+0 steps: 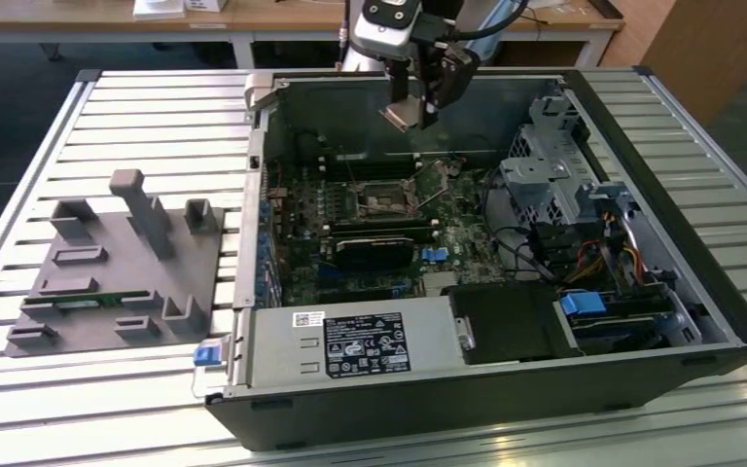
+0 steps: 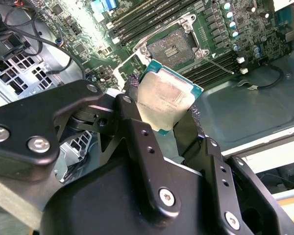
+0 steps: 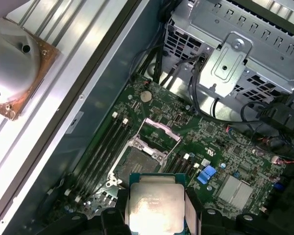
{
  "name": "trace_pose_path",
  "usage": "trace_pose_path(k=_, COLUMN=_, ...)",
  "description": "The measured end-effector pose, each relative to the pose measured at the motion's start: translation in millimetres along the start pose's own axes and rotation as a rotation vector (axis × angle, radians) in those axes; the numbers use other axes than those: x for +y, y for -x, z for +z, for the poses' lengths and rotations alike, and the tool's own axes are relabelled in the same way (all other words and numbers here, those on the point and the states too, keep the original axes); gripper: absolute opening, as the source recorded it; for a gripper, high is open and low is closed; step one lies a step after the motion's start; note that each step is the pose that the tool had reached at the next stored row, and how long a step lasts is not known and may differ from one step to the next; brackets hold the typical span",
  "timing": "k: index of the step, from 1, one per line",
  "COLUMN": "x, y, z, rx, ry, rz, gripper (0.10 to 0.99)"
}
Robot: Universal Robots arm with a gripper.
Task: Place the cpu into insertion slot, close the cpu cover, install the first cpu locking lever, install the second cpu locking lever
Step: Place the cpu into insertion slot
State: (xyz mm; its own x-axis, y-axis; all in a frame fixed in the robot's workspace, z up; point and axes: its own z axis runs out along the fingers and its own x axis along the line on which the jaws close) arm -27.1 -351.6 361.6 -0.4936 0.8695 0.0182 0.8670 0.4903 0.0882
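Over the computer case (image 1: 478, 409) on the tabletop (image 1: 36, 126), my claw (image 2: 161, 105) clamped the cpu (image 3: 157, 205), with the insertion slot (image 2: 172, 46) unfilled.

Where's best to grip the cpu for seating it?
Pinch two opposite thin edges, jaws coming from the metal-top side. The cpu is a flat square plate; the gripper holds it so here, leaving its underside free for the insertion slot.

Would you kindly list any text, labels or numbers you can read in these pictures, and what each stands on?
Nothing is legible.
On the power supply, the black label: print too small.
Beside it, the white sticker: too small.
On the cpu, clamped in the gripper: faint markings, blurred.
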Motion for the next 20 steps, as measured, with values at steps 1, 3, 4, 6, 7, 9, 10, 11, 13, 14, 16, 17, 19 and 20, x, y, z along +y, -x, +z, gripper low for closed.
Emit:
trace_pose_path(k=1, x=0.0, y=0.0, z=0.2, rx=-0.0001, ry=0.000, rz=0.002, gripper=0.537)
trace_pose_path(k=3, x=-0.1, y=0.0, z=0.6, rx=-0.0004, ry=0.000, rz=0.005, gripper=0.537)
trace_pose_path(k=4, x=-0.1, y=0.0, z=0.8, rx=-0.0006, ry=0.000, rz=0.007, gripper=0.537)
trace_pose_path(k=6, x=-0.1, y=0.0, z=1.1, rx=-0.0009, ry=0.000, rz=0.010, gripper=0.537)
trace_pose_path(k=7, x=-0.1, y=0.0, z=1.3, rx=-0.0011, ry=0.000, rz=0.012, gripper=0.537)
trace_pose_path(k=9, x=-0.2, y=0.0, z=1.6, rx=-0.0014, ry=0.000, rz=0.015, gripper=0.537)
trace_pose_path(k=10, x=-0.2, y=0.0, z=1.8, rx=-0.0015, ry=0.000, rz=0.017, gripper=0.537)
trace_pose_path(k=11, x=-0.2, y=0.0, z=2.0, rx=-0.0016, ry=0.000, rz=0.019, gripper=0.537)
trace_pose_path(k=13, x=-0.2, y=0.1, z=2.4, rx=-0.0019, ry=0.000, rz=0.022, gripper=0.537)
trace_pose_path(k=14, x=-0.2, y=0.0, z=2.5, rx=-0.0021, ry=0.000, rz=0.024, gripper=0.537)
trace_pose_path(k=16, x=-0.3, y=0.1, z=2.9, rx=-0.0024, ry=0.000, rz=0.027, gripper=0.537)
trace_pose_path(k=17, x=-0.3, y=0.1, z=3.0, rx=-0.0026, ry=0.000, rz=0.029, gripper=0.537)
trace_pose_path(k=19, x=-0.3, y=0.1, z=3.4, rx=-0.0029, ry=0.001, rz=0.032, gripper=0.537)
trace_pose_path(k=20, x=-0.3, y=0.1, z=3.6, rx=-0.0030, ry=0.001, rz=0.034, gripper=0.537)
